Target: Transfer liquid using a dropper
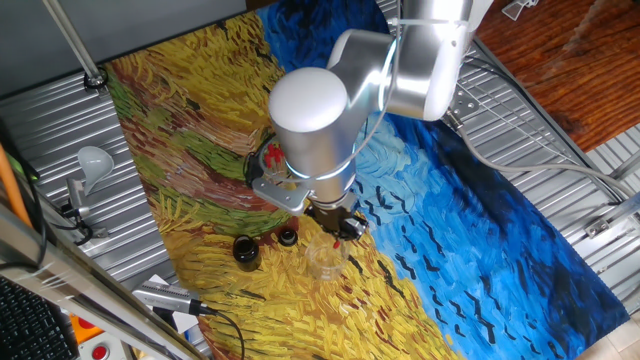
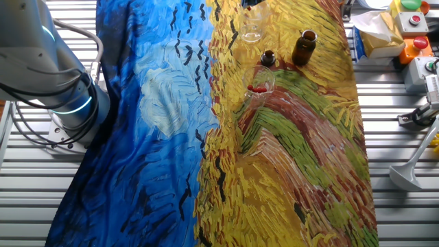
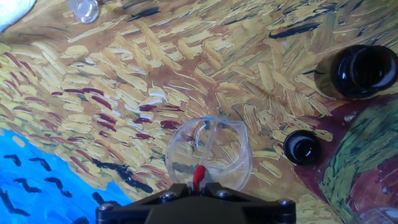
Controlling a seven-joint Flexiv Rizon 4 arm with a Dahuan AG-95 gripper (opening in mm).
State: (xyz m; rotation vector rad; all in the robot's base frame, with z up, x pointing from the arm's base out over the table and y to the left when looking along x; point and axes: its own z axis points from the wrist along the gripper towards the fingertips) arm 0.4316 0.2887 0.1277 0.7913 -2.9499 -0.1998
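Observation:
My gripper (image 3: 199,186) is shut on the red bulb of a dropper (image 3: 199,177), held upright with its tip pointing down into a clear glass beaker (image 3: 209,154) directly below. In one fixed view the gripper (image 1: 338,228) hangs just above the beaker (image 1: 326,259), and the red bulb (image 1: 341,240) shows between the fingers. The dropper's thin tube is hard to make out against the glass. A glass holding several more red-bulbed droppers (image 2: 259,84) stands nearby, partly hidden behind the arm (image 1: 271,156). In the other fixed view the beaker (image 2: 252,32) sits near the top edge.
An open brown bottle (image 3: 362,71) stands to the right, with its dark cap (image 3: 303,148) lying between it and the beaker. They also show in one fixed view as bottle (image 1: 245,250) and cap (image 1: 288,237). A small clear vessel (image 3: 84,9) lies far left. A painted cloth (image 2: 295,171) covers the table.

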